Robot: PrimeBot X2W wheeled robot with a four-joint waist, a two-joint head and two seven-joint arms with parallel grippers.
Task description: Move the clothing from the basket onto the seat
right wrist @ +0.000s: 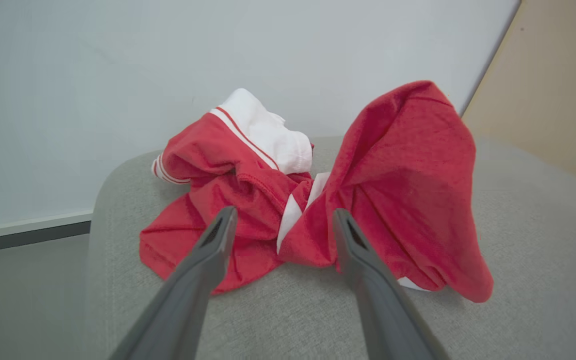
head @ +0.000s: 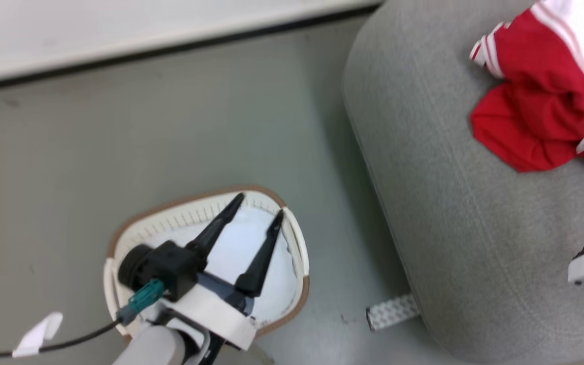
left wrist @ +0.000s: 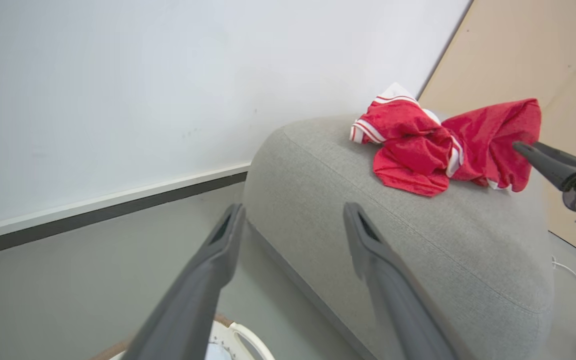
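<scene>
Head view: left gripper (head: pixel 260 204), fingers spread, is hanging over rounded cream-white perforated plastic basket (head: pixel 180 204); crumpled red-and-white sports clothing (head: pixel 540 121) is lying on large grey fabric seat (head: pixel 449 213).
Left wrist view: same fingers standing apart.
Right wrist view: right gripper (right wrist: pixel 284 215) is gaping near clothing.

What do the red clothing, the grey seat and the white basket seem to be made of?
The clothing looks like thin matte knit fabric: it crumples in soft folds. The seat seems upholstered in coarse woven grey cloth, with visible weave and seams. The basket is probably smooth moulded plastic: stiff slotted walls, brown rim.
</scene>
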